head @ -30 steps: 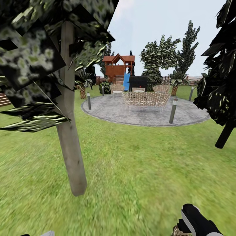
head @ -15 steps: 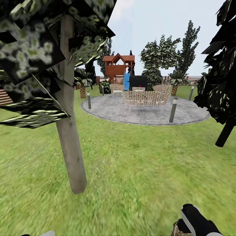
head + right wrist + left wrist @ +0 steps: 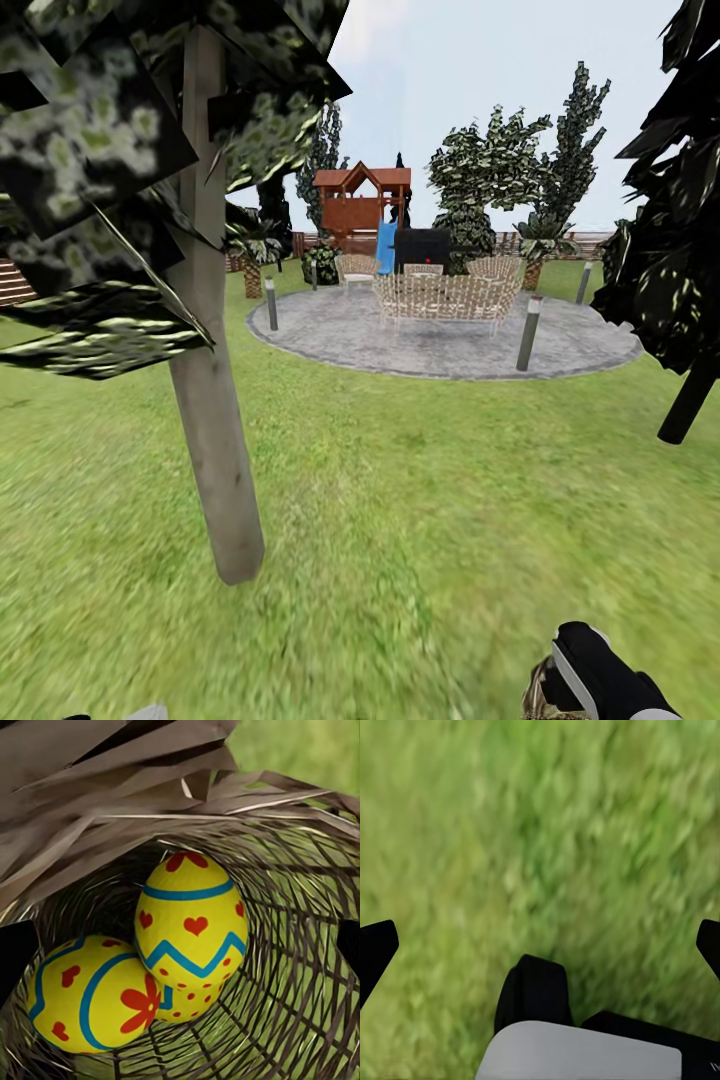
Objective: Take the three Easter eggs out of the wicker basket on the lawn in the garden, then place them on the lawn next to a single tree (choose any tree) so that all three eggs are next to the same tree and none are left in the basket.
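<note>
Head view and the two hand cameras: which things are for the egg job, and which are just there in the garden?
For the job:
Easter eggs, inside the wicker basket
tree with the pale trunk
lawn
right gripper, by the basket

Just there:
paved patio
patio chairs
wooden playset
dark-leaved tree

In the right wrist view 1 of the 3 Easter eggs (image 3: 180, 1001) is mostly hidden beneath the other 2, the wicker basket (image 3: 300, 967) is cut off by the edges, and the right gripper's fingertips (image 3: 15, 952) barely show at the borders.
</note>
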